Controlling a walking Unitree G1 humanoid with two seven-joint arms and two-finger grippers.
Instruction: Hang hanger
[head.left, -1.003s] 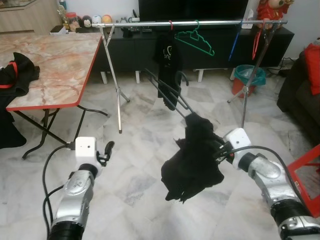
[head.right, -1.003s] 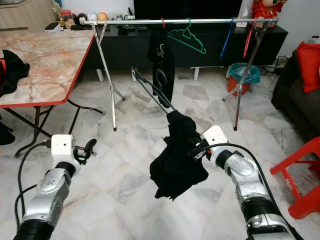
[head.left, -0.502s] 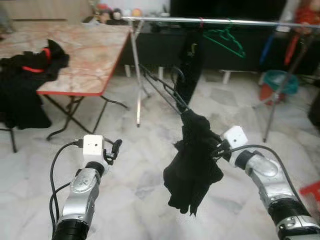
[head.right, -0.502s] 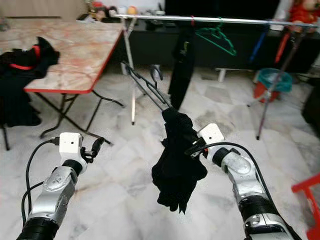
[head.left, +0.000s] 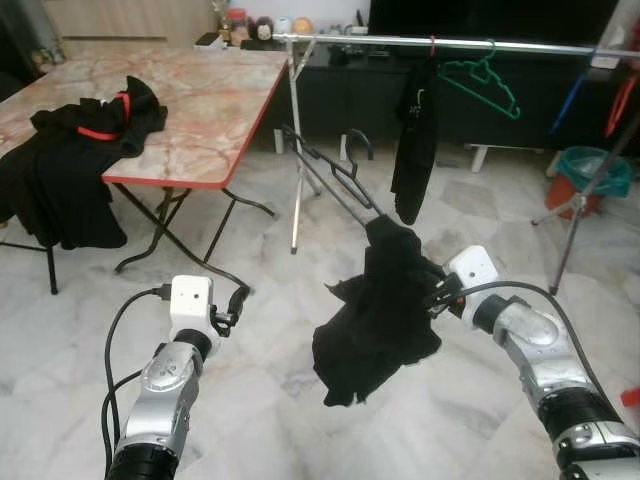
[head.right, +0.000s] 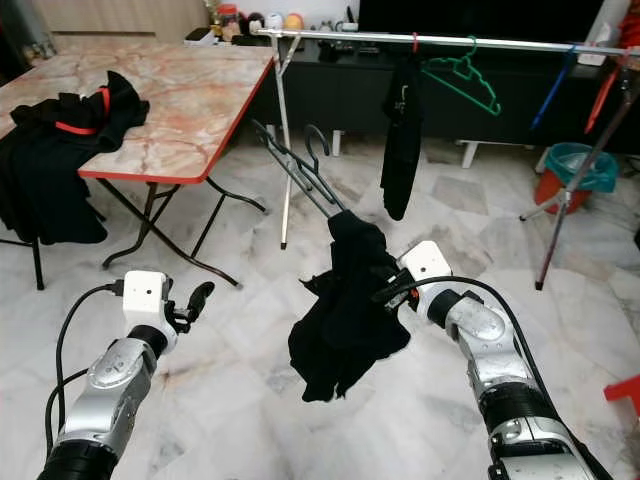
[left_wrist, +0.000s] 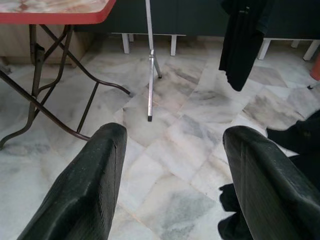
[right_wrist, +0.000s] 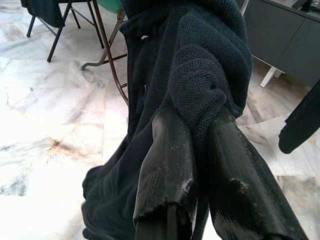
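Glossy marble floor (head.left: 250, 360); right pincer (right_wrist: 200, 125) clenched on knitted black garment (head.left: 375, 310), wire hanger (head.left: 325, 175) beyond; left pincer (left_wrist: 172, 165) released, empty.

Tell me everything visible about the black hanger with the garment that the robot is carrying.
The black hanger is a thin dark frame, tilted, its hook curling at the top and pointing toward the rail, apart from it. A crumpled black knit garment is bunched on its lower end and droops toward the marble floor without touching it. The right gripper is shut on the garment, its fingers pinching the fabric.
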